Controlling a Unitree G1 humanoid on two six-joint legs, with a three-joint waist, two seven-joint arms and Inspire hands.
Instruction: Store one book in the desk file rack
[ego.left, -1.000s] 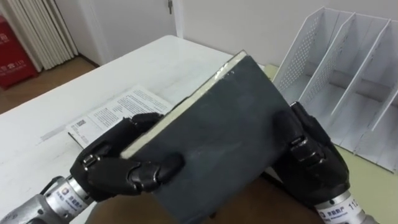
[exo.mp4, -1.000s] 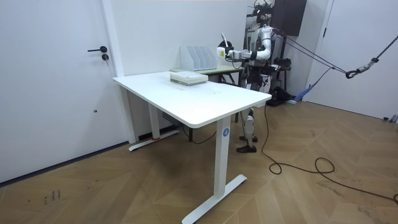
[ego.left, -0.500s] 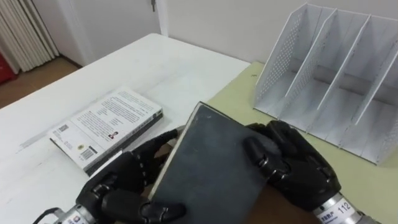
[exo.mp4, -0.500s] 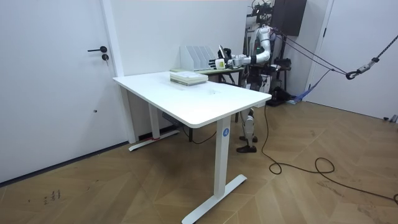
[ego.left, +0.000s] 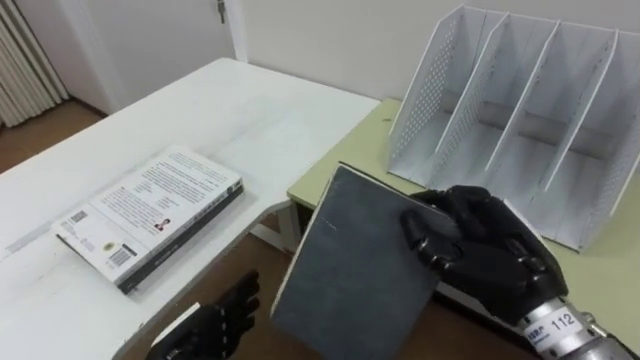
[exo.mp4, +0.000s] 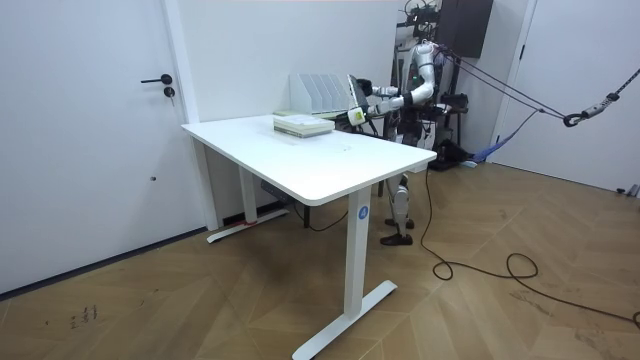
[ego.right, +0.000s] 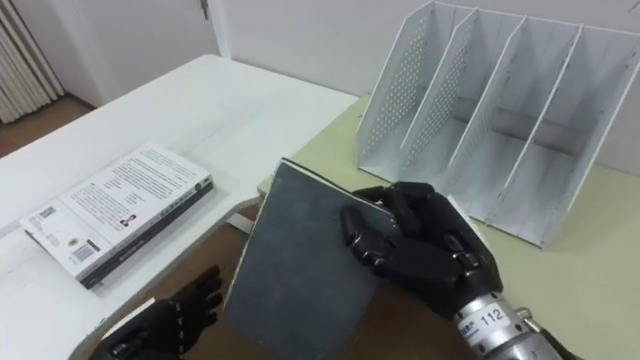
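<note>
My right hand (ego.left: 488, 255) is curled round the right edge of a dark grey book (ego.left: 350, 265) and holds it tilted in the air, its cover facing me. The book hangs over the floor and the green desk's front edge, short of the white file rack (ego.left: 520, 100). That rack stands with several upright slots, all bare, on the green desk (ego.left: 600, 270) at the upper right. Low at the left, my left hand (ego.left: 212, 325) is off the book with its fingers straight. In the room view I stand at the white table's far end, holding the book (exo.mp4: 354, 96) beside the rack (exo.mp4: 318, 90).
A second book with a white printed cover (ego.left: 150, 215) lies flat on the white table (ego.left: 250, 110) at the left. The white table and the green desk meet edge to edge, with brown floor in front of them. A door stands at the room view's left.
My left hand has let go of the dark book and dropped to the lower left, fingers straightening. The right hand now carries the book alone, lower and nearer the rack.
</note>
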